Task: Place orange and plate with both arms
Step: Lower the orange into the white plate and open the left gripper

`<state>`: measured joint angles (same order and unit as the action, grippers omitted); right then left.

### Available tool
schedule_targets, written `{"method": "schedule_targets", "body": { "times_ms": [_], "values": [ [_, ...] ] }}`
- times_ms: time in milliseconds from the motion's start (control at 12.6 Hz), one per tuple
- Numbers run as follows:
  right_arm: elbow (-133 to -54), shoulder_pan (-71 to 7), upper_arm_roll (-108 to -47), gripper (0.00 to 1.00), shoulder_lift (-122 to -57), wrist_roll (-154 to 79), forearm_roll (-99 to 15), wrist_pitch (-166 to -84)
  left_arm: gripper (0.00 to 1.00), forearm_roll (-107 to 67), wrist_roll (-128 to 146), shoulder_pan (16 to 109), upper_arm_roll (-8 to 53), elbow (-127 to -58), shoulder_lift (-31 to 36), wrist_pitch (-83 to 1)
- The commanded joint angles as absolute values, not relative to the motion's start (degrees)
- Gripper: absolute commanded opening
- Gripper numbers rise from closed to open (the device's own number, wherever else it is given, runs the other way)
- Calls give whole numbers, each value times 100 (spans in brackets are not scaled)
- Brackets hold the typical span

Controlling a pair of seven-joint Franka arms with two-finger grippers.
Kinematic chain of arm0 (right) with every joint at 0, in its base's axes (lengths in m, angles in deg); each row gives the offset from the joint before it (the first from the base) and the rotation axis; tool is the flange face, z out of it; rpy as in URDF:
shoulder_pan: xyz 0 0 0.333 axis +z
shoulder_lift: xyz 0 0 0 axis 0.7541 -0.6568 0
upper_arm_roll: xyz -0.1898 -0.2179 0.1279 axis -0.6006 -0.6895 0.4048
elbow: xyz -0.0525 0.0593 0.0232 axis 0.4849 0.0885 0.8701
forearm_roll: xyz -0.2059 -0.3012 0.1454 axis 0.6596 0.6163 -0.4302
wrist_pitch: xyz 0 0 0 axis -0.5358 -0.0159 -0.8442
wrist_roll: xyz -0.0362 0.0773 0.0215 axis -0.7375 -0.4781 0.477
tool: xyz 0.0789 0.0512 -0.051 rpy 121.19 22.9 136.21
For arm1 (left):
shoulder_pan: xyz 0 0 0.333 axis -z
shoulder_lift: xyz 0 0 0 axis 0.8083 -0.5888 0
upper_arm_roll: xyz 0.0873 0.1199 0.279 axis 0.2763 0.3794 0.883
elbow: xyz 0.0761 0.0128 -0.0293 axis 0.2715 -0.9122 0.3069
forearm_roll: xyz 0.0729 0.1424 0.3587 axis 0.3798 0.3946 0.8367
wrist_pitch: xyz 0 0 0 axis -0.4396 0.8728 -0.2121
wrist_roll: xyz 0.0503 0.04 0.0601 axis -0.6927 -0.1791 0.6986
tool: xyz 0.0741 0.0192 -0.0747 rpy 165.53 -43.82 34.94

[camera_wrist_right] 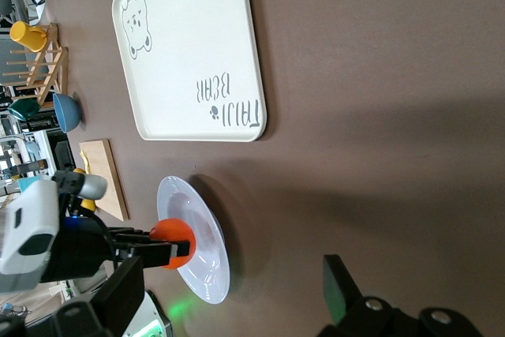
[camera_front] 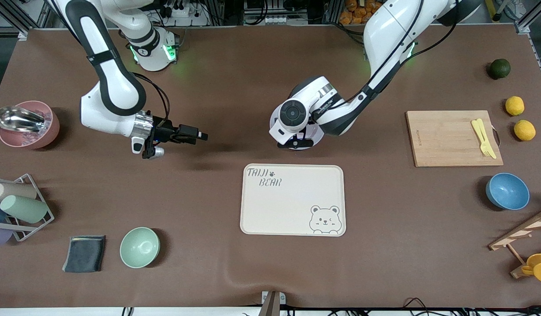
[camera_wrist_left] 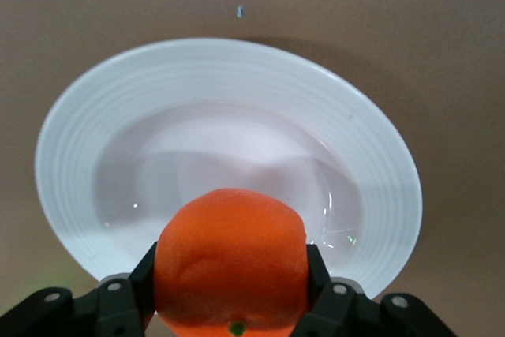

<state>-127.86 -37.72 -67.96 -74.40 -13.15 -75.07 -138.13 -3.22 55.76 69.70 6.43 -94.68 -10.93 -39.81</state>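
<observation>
Brown worktop (camera_front: 235,272) carried the plate (camera_wrist_left: 229,116) just above the bear tray (camera_front: 292,199); left pincer (camera_wrist_left: 230,293) gripped the orange (camera_wrist_left: 230,262) over it for dropping. Right pincer (camera_front: 200,136) waited agape, empty, over bare worktop.

The left gripper (camera_wrist_left: 230,305) hangs over the plate (camera_wrist_left: 95,116), clamping the orange (camera_wrist_left: 229,262) just above the plate's hollow. The bear-print tray (camera_front: 292,199) lies nearer the front camera than this gripper. The right gripper (camera_front: 195,134) waits over bare table toward the right arm's end, jaws apart.
</observation>
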Motion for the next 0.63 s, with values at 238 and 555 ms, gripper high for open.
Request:
{"method": "schedule_targets", "body": {
  "times_ms": [238,555],
  "values": [
    [-12862,-3655,-6831,100,-7438,-1149,-7684,-13965,3,-172,5714,7291,893,-9337,-1270,-4027],
    [-12862,-3655,-6831,100,-7456,-1096,-7684,-13974,100,-163,5696,7265,894,-9329,-1174,-3975]
  ]
}}
